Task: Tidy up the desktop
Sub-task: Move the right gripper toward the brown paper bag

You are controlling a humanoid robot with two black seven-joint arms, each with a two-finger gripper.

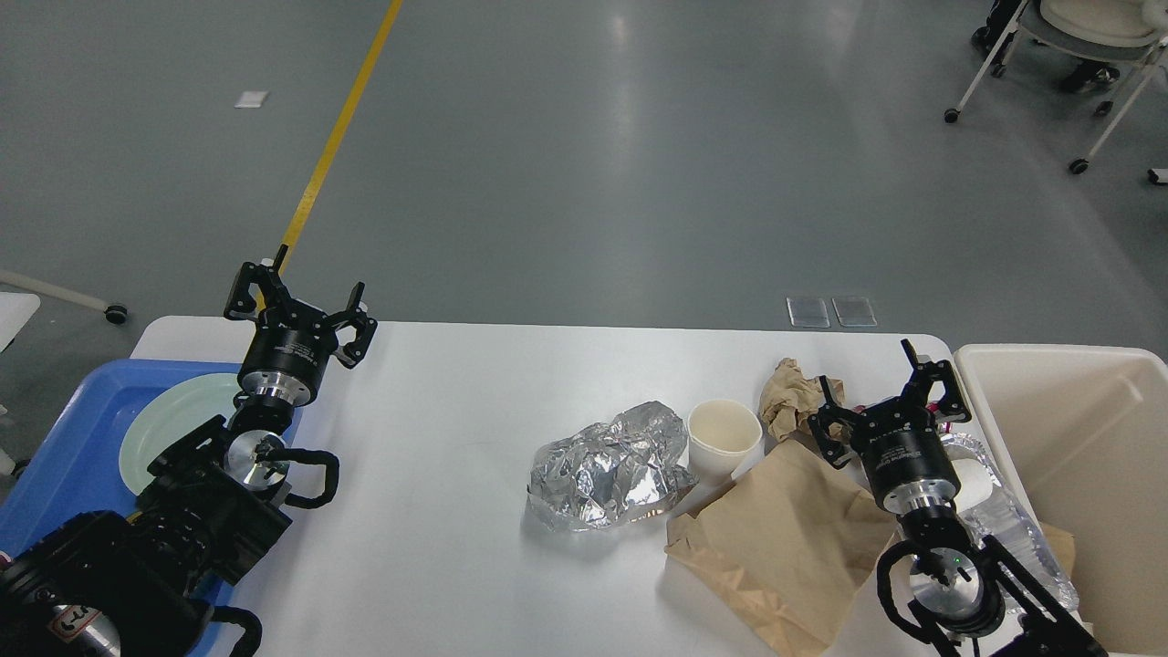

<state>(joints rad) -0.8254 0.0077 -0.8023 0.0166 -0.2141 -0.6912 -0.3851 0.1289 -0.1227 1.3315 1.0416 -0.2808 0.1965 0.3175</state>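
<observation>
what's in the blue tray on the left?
A pale green round plate lies in the blue plastic tray. The left arm covers the plate's right part and the tray's near end, so anything else there is hidden.

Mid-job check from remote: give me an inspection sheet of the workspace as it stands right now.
Surface: white desktop, mostly bare on its left half.
Job's things: blue tray at the left edge holding a pale green plate; cream bin at the right edge.
Clutter: crumpled foil, paper cup upright, crumpled brown paper, flat brown paper bag, clear plastic bottle lying by the bin.
Grippers: left gripper open, empty; right gripper open, empty.
Cables: black loops on both wrists.
Surroundings: grey floor, yellow line, wheeled chair.
</observation>
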